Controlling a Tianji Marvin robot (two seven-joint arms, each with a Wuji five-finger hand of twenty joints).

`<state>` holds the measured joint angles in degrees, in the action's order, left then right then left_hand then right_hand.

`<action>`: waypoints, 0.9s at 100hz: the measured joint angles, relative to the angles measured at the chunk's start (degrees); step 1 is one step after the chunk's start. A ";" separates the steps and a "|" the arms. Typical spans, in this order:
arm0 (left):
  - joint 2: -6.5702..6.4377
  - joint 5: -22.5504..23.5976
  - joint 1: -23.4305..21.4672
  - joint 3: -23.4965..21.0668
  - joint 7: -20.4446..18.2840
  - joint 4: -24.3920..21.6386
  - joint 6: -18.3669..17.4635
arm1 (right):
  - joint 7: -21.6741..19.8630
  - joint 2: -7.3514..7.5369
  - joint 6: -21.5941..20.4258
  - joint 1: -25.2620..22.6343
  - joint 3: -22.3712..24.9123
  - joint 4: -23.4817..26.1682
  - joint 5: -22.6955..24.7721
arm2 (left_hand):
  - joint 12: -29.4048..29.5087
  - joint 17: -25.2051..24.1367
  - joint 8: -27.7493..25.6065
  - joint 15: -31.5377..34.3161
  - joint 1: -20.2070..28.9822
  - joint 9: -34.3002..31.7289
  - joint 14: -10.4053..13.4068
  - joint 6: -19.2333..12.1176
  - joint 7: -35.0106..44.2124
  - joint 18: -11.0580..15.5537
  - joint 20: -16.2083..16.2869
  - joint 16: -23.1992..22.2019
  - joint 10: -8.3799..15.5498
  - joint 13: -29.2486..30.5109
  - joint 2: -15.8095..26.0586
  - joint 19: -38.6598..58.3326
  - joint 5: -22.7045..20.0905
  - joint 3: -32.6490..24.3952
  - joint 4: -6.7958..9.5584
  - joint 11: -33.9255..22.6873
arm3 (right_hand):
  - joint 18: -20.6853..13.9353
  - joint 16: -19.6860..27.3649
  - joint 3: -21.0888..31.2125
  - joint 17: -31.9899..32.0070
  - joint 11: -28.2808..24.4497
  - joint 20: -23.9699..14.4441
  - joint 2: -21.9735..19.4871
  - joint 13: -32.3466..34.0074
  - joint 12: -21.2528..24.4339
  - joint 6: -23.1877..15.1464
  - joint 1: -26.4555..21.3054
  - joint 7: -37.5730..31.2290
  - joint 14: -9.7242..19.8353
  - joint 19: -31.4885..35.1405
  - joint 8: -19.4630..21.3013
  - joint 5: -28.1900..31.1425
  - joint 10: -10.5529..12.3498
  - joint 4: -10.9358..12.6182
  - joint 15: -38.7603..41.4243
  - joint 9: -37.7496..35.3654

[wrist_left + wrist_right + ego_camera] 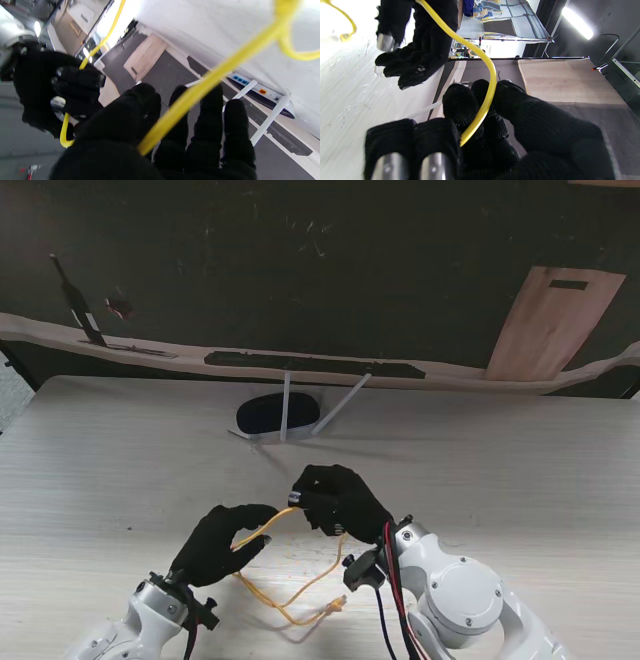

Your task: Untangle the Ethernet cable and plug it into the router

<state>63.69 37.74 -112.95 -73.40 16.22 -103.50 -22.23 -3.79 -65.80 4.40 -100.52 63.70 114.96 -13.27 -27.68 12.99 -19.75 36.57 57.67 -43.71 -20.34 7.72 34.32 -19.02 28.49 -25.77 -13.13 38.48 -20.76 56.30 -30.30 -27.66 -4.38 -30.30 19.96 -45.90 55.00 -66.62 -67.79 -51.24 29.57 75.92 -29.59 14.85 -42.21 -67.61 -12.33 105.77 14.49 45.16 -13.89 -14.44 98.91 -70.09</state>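
Note:
A yellow Ethernet cable [268, 526] stretches between my two black-gloved hands near my side of the table. My left hand [218, 542] is half open, closing on the cable [197, 92], which runs across its fingers. My right hand [336, 498] grips another stretch of the cable [488, 75] between thumb and fingers. The rest of the cable hangs in a loose loop above the table, ending in a plug [335, 605] nearer to me. The router [277, 414], dark with white antennas, sits farther from me at the table's middle; its ports [252, 85] show in the left wrist view.
A wooden board [553, 322] leans at the far right behind the table. A dark strip [315, 364] runs along the table's far edge. A dark stand [78, 305] rises at the far left.

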 measured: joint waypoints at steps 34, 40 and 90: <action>3.65 -3.87 0.63 1.85 12.85 2.20 1.99 | -6.10 0.38 2.69 -0.65 1.76 0.49 -2.65 | -11.12 26.96 -2.08 41.81 10.33 -11.04 -0.04 -6.20 18.42 -11.17 12.98 -12.07 1.15 27.13 6.53 31.14 -3.64 19.17 0.00 -27.14 | 0.00 0.00 -0.41 0.00 -0.01 0.58 0.33 0.00 0.00 -0.08 0.00 0.00 0.00 0.00 0.00 0.00 0.00 0.00 0.00 0.00; 4.11 -3.85 0.67 2.81 17.15 2.22 4.27 | -6.30 0.69 2.55 -0.74 1.76 0.41 -2.30 | -12.50 33.06 -2.11 48.22 11.05 -11.71 1.62 -6.20 18.81 -11.21 13.01 -12.79 0.63 31.14 7.12 36.44 -3.24 19.96 0.00 -28.65 | 0.00 0.00 -0.26 0.00 -0.01 0.62 2.62 0.00 0.00 -0.08 1.73 0.00 0.00 0.00 0.00 0.00 0.00 0.51 0.00 0.00; 6.28 -8.96 -0.48 0.61 17.32 1.44 0.82 | -16.93 4.30 -4.28 0.71 3.24 -4.61 15.05 | -15.82 44.38 -2.80 56.32 11.57 -14.81 1.48 -1.29 19.33 -11.33 7.10 -14.69 0.72 32.58 8.54 44.57 -2.00 23.01 0.68 -32.67 | -0.62 2.79 7.56 0.00 -0.01 2.82 17.96 0.00 -0.42 -3.28 0.99 5.77 0.50 0.05 0.17 -0.86 0.27 2.93 0.01 0.24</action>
<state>69.96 28.79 -113.43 -72.79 33.54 -102.06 -21.40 -20.72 -61.51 0.11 -99.81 66.94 110.35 1.78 -43.50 57.37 -22.56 92.89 69.24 -58.52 -18.86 6.44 53.66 -30.35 35.59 -40.46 -12.41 71.06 -12.22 100.87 -32.30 -4.65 -3.69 -62.98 19.34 -43.11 62.57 -66.63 -67.80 -48.42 47.52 75.92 -30.00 11.57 -41.22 -61.84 -11.83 105.82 14.66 44.30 -13.61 -11.50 98.92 -69.85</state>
